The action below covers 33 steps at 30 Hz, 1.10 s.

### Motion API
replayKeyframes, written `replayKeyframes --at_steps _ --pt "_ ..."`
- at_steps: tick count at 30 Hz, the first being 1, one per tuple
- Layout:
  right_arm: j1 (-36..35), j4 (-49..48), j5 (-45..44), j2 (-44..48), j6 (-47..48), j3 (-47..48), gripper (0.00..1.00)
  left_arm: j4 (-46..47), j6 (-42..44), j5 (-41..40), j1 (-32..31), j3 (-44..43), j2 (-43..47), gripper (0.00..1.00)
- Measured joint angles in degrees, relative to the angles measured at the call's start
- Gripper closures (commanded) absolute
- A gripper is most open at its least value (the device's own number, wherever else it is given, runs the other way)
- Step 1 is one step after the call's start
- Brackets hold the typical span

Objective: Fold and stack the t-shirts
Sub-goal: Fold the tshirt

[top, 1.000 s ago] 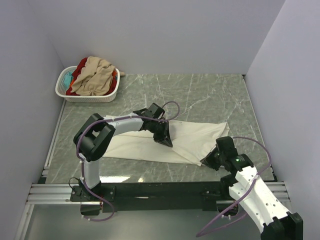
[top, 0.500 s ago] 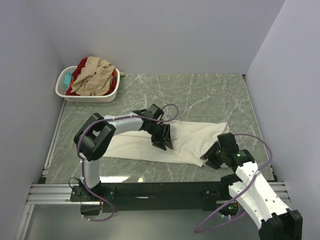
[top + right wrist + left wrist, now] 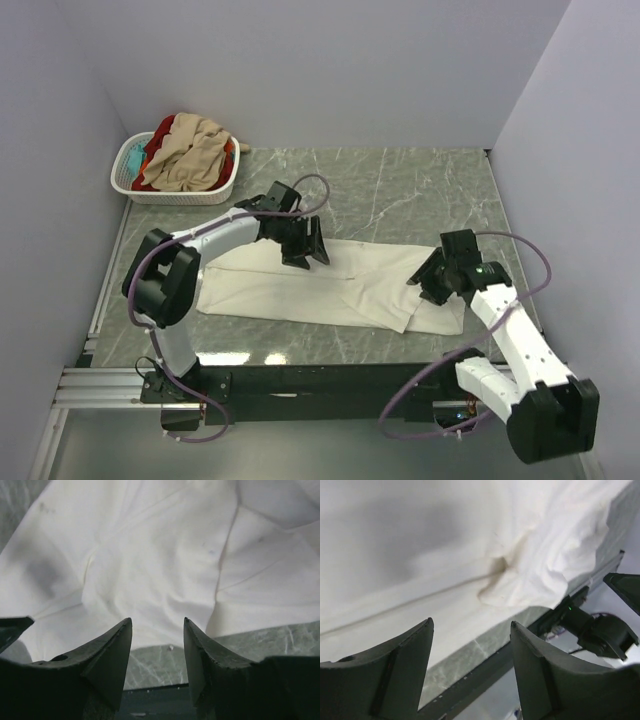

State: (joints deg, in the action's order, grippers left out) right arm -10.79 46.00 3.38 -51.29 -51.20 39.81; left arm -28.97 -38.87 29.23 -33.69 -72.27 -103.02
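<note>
— Where does the cream-white t-shirt lie?
— Spread lengthwise across the middle of the surface, creased, with a flap folded over near its right end.
— And the arms?
— The left pincer hangs over the shirt's far edge, fingers apart, nothing between them. The right pincer is over the shirt's right end, likewise parted and empty.
— The rest?
— A tan t-shirt, a red t-shirt and a teal t-shirt sit heaped in the basket, far left.

Red t-shirt and teal t-shirt mostly under tan t-shirt, cream t-shirt cropped in wrist views
</note>
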Motion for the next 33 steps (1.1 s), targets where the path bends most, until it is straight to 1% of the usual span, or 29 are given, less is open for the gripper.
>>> replayKeyframes --at_steps 2,8,13,18,24,29,33 --pt "2.6 -1.5 0.0 -3.6 1.0 0.0 0.48 -0.1 0.8 -1.6 1.5 -0.2 -0.4 0.32" --pt "9.4 -5.9 -2.2 -10.1 3.9 0.9 0.48 0.1 3.0 -5.2 3.8 -2.3 -3.9 0.32" --pt "13.7 -9.0 -5.6 -15.8 5.8 4.6 0.49 0.3 4.0 -7.8 5.9 -3.5 -5.8 0.31" --pt "16.0 -11.9 -8.3 -22.6 7.8 8.4 0.50 0.9 5.0 -9.8 9.1 -4.3 -7.0 0.31" --pt "17.9 -14.7 -9.6 -31.6 10.1 12.7 0.52 1.2 5.3 -10.1 12.5 -4.7 -9.2 0.31" --pt "18.8 -16.0 -10.1 -37.7 11.4 16.7 0.57 1.0 5.5 -9.6 13.4 -5.4 -10.5 0.31" --pt "19.0 -16.6 -10.4 -40.3 12.1 18.1 0.61 1.0 5.7 -9.1 14.1 -6.2 -11.3 0.31"
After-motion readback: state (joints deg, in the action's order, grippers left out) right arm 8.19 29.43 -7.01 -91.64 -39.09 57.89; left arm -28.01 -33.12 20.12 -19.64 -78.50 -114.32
